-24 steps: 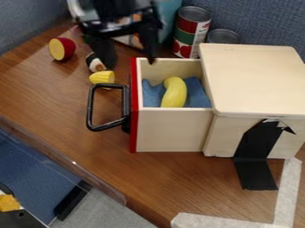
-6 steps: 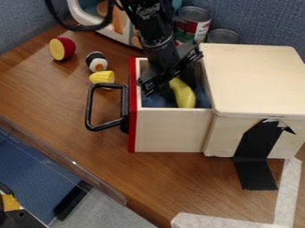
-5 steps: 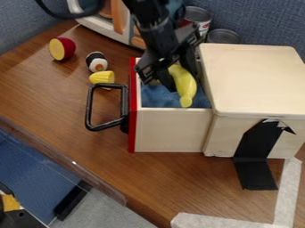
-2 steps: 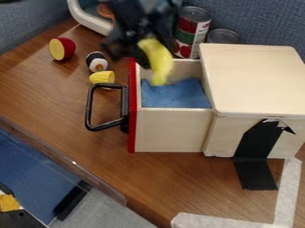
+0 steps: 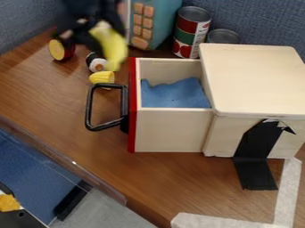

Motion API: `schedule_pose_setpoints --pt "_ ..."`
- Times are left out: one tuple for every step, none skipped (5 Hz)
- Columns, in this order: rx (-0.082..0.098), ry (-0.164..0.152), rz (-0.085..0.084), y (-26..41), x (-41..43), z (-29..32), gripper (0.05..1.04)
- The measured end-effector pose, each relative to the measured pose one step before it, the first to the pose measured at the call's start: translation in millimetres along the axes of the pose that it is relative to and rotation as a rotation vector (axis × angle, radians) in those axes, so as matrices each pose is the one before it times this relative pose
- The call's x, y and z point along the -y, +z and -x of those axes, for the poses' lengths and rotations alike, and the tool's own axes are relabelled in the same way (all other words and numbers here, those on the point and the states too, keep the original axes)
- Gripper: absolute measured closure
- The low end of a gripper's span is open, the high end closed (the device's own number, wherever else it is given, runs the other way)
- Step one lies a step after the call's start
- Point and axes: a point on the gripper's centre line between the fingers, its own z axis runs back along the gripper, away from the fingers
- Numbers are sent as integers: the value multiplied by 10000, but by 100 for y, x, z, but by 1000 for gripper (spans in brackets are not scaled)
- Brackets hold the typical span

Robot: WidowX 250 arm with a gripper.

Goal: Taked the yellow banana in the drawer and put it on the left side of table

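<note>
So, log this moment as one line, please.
gripper: holds banana | above table, view-left of drawer | drawer: open, cloth inside

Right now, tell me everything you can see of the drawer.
The drawer is a boxy, pale tray that looks wooden, open-topped and pulled out of the matching cabinet, which it meets at the picture's right. Its upright front panel is red, with a black loop handle sticking out toward the picture's left. A crumpled blue cloth lies inside.
</note>
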Motion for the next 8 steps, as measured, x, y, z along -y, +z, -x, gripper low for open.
schedule_pose_setpoints --pt "430 402 -340 3 -2150 -2865 568" --pt "461 309 -321 -429 -1951 -2761 568" --pt "391 69 -479 -1031 -2032 -2004 568" --pt "793 -371 -209 -933 -1278 -1321 568" --pt "218 315 -357 -1210 -1740 -964 568" --pt "-15 191 -136 -921 -700 -232 568" --pt "-17 207 -228 -987 -627 -438 496" --pt "132 26 -82 2 -130 -209 190"
